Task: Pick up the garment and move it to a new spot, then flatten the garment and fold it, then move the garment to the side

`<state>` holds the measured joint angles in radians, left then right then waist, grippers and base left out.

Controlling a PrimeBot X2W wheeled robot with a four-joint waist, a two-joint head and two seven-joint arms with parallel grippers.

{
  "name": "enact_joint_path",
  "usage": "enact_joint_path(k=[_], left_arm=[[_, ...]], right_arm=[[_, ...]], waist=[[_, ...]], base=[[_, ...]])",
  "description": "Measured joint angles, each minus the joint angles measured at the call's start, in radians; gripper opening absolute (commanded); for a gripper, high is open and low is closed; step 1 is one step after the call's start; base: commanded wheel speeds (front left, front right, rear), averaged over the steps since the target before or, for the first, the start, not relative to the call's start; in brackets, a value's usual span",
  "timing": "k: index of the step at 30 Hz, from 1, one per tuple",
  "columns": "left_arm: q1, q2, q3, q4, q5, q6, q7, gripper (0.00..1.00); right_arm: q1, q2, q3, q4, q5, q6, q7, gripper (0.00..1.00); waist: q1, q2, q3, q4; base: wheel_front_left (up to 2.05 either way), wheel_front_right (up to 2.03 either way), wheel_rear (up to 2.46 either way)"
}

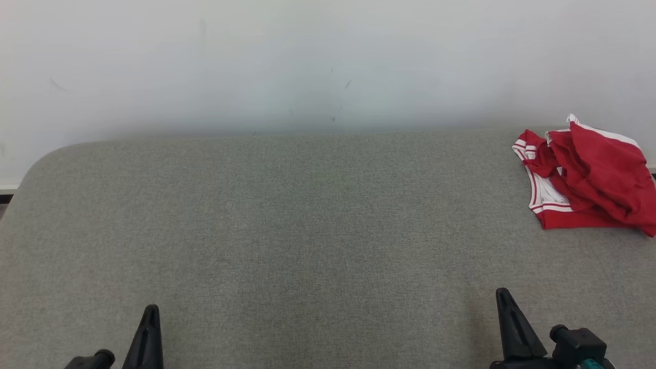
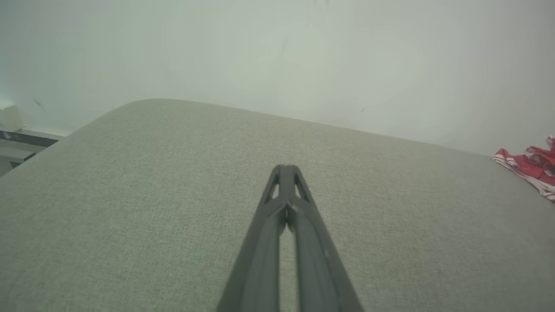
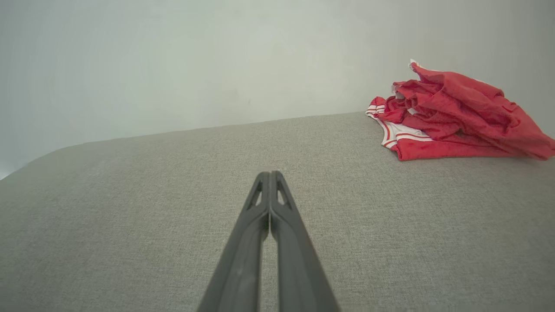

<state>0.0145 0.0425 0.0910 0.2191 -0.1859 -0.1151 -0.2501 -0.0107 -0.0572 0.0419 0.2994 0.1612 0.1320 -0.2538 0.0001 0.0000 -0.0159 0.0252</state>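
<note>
The garment (image 1: 584, 179) is a red piece with white striped trim, lying crumpled in a heap at the far right of the grey fabric surface (image 1: 307, 220). It also appears in the right wrist view (image 3: 455, 119) and at the right edge of the left wrist view (image 2: 531, 167). My left gripper (image 1: 150, 311) sits at the lower left, shut and holding nothing (image 2: 285, 168). At the lower right, my right gripper (image 1: 502, 294) is also shut and holding nothing (image 3: 269, 174). Both are well short of the garment.
A pale wall (image 1: 307, 61) rises straight behind the surface. The surface's far left corner is rounded (image 1: 46, 154), and a bit of floor and a ledge (image 2: 17, 143) lie beyond it. Wide bare fabric spreads between the grippers and the garment.
</note>
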Motion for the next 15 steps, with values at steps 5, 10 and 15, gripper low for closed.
enact_joint_path(k=[5, 10, 15], left_arm=[[-0.002, 0.0, 0.004, 0.006, -0.095, 0.0, 0.028, 0.0], [-0.007, 0.0, 0.003, 0.006, -0.191, 0.0, 0.049, 0.0], [-0.01, 0.0, 0.003, 0.006, -0.276, 0.0, 0.07, 0.0]], right_arm=[[-0.001, 0.001, -0.01, -0.002, 0.101, 0.0, 0.026, 0.0], [-0.007, 0.001, -0.021, -0.005, 0.195, 0.0, 0.051, 0.0], [-0.01, 0.001, -0.029, -0.009, 0.286, 0.0, 0.071, 0.0]], waist=[[0.0, 0.0, 0.001, -0.001], [0.0, 0.0, 0.002, -0.002], [0.0, 0.0, 0.002, -0.003]], base=[[0.0, 0.0, 0.0], [0.0, 0.0, 0.0], [0.0, 0.0, 0.0]])
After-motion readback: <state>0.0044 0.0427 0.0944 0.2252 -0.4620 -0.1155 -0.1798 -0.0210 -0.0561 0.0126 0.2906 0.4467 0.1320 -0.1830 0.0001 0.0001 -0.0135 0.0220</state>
